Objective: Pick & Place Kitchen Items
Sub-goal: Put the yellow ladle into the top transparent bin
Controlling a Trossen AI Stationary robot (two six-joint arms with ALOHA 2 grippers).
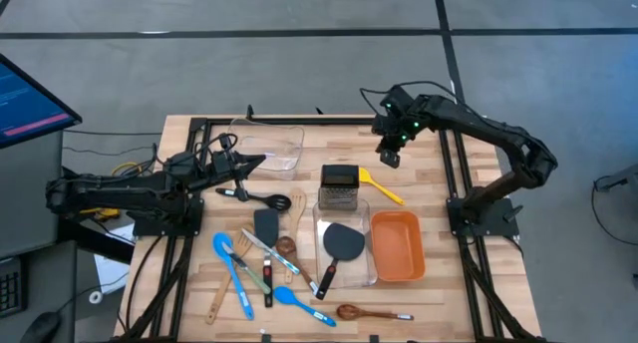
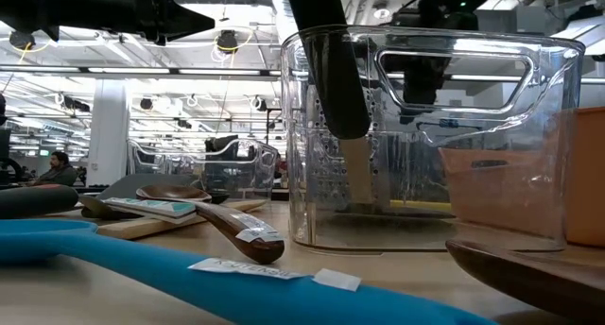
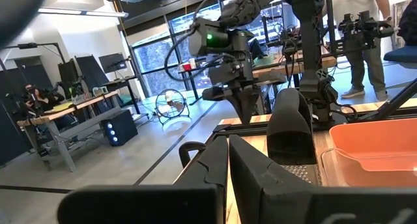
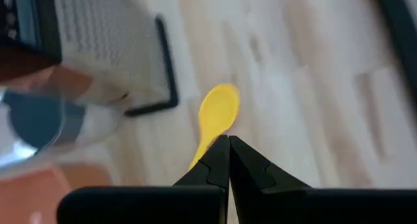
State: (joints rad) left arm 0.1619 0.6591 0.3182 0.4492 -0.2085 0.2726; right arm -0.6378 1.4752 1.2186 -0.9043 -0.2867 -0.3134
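Note:
A yellow spoon (image 1: 380,184) lies on the wooden table just right of the steel box grater (image 1: 339,186). It also shows in the right wrist view (image 4: 217,112). My right gripper (image 1: 387,156) hangs shut above the spoon's bowl end, clear of it; its shut fingers show in the right wrist view (image 4: 229,154). My left gripper (image 1: 257,164) is shut and empty at the table's left, pointing right, above a black spoon (image 1: 261,198). Blue spoons (image 1: 233,271), wooden spoons (image 1: 367,311), a black turner (image 1: 266,224) and knives lie toward the near edge.
A clear bin (image 1: 345,245) holding a black turner (image 1: 343,243) stands near of the grater, with an orange bin (image 1: 397,246) to its right. Another clear bin (image 1: 271,144) stands at the far side. Black frame rails (image 1: 451,173) run along both table sides.

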